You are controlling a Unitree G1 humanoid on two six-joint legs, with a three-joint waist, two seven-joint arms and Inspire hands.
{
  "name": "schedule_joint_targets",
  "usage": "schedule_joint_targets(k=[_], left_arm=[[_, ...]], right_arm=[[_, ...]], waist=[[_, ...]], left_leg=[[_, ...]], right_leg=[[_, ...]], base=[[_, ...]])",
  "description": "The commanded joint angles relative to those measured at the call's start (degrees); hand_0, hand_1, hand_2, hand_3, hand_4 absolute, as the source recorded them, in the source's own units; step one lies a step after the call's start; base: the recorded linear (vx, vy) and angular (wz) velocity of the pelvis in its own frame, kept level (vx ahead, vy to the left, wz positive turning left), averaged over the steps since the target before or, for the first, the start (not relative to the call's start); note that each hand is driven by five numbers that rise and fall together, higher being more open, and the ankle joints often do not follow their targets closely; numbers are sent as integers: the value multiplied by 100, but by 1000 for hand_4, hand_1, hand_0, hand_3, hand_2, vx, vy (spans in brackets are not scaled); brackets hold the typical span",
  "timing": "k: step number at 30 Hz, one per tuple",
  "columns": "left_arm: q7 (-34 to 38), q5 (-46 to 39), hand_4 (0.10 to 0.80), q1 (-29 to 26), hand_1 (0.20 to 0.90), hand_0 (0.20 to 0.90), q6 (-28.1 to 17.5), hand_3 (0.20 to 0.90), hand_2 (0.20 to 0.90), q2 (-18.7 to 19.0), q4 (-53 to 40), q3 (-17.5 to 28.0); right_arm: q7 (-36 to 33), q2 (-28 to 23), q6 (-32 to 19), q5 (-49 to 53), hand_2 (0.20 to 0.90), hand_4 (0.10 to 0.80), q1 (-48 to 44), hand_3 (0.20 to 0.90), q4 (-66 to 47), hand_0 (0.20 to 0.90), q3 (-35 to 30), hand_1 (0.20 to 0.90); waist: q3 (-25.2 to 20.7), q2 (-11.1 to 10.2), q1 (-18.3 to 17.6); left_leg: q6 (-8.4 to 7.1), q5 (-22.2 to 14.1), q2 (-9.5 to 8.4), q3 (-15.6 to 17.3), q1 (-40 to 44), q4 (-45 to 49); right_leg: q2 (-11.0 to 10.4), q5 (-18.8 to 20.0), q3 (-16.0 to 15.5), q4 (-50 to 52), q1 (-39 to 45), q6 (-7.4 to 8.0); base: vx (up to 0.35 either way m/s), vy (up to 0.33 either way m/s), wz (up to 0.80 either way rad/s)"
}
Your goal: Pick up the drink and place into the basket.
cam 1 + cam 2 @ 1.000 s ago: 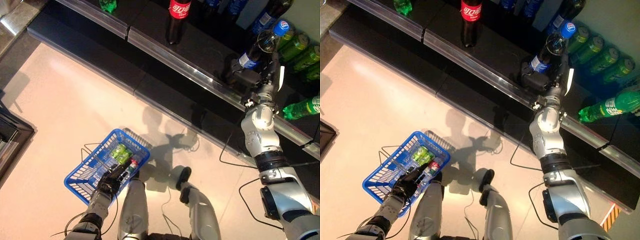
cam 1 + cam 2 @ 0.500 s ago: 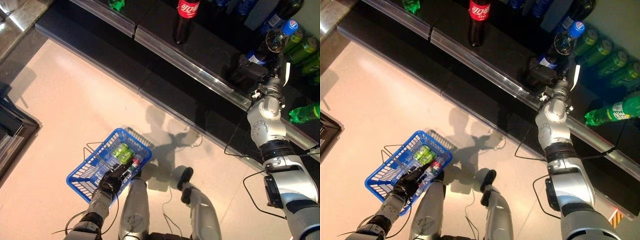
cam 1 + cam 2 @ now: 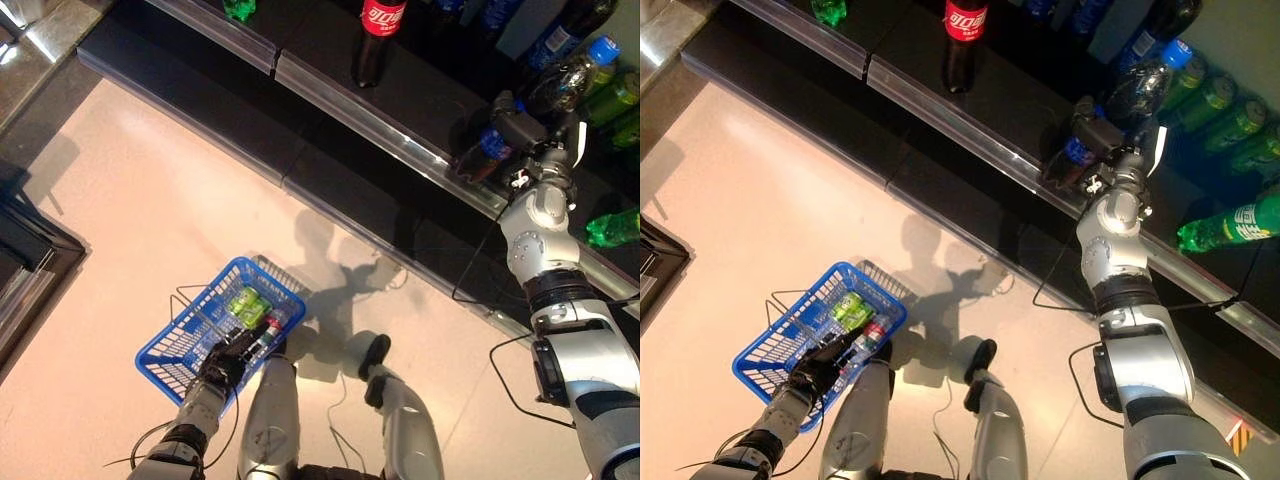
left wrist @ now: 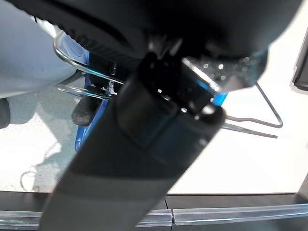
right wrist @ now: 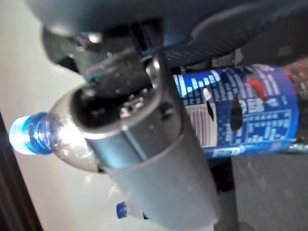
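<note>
A dark cola bottle point(image 3: 558, 82) with a blue cap and blue label is in my right hand point(image 3: 520, 128), tilted over the front of the black shelf point(image 3: 420, 100). The right wrist view shows my fingers point(image 5: 144, 144) curled round the bottle point(image 5: 240, 110). My left hand point(image 3: 225, 360) hangs low at the left, shut on the wire handles point(image 4: 82, 72) of the blue basket point(image 3: 170, 350), which hangs above the floor. Green cans point(image 3: 243, 300) and a drink with a red cap point(image 3: 262, 330) lie in the basket.
A red-labelled cola bottle point(image 3: 375, 40) stands further left on the shelf. A green bottle lies to the right of my right hand, and more blue-capped bottles stand behind it. A metal rail point(image 3: 340, 100) edges the shelf front above pale floor.
My right hand has tilted the cola bottle, its base swinging out toward the shelf's front edge. The camera has shifted a little. The basket and left hand hang as before.
</note>
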Motion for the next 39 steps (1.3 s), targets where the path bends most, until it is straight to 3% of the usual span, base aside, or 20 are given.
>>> schedule_joint_targets(k=[1,9,19,26,39], left_arm=[[-521,176,100,92,300,300,-352,200,300,334,-417,-222],[-527,133,100,131,300,300,-412,200,300,328,-470,-208],[-685,81,100,389,300,300,-526,200,300,298,-574,-8],[-896,63,100,784,300,300,-658,200,300,8,-950,96],[-1237,-159,100,1053,300,300,-692,200,300,-296,-1528,117]], right_arm=[[115,-547,-555,-178,300,100,-541,200,-441,300,53,300],[195,-491,-642,-813,300,100,-429,200,-975,300,195,300],[569,-461,-333,-1202,300,100,185,200,-2144,300,327,300],[781,-165,-124,-1478,300,100,1159,200,-2991,300,242,300],[1051,289,64,-1863,300,100,2145,200,-3747,300,364,300]], waist=[[-268,87,109],[-280,83,77],[-638,-8,21],[-1312,-35,-50],[-2164,91,-125]], left_leg=[[360,777,-150,-150,-214,-627],[359,813,-140,-105,-127,-748],[288,954,-93,36,468,-1424],[181,1347,1,320,1242,-2560],[112,1589,50,599,1883,-3200]], right_leg=[[-400,-406,-37,504,345,321],[-391,-373,-30,433,392,336],[-322,-299,-68,-205,1024,390],[-227,-113,-164,-1010,1698,476],[-187,0,-355,-1547,2336,494]], base=[[0,0,0],[0,0,-1],[31,5,1],[119,52,6],[69,61,3]])
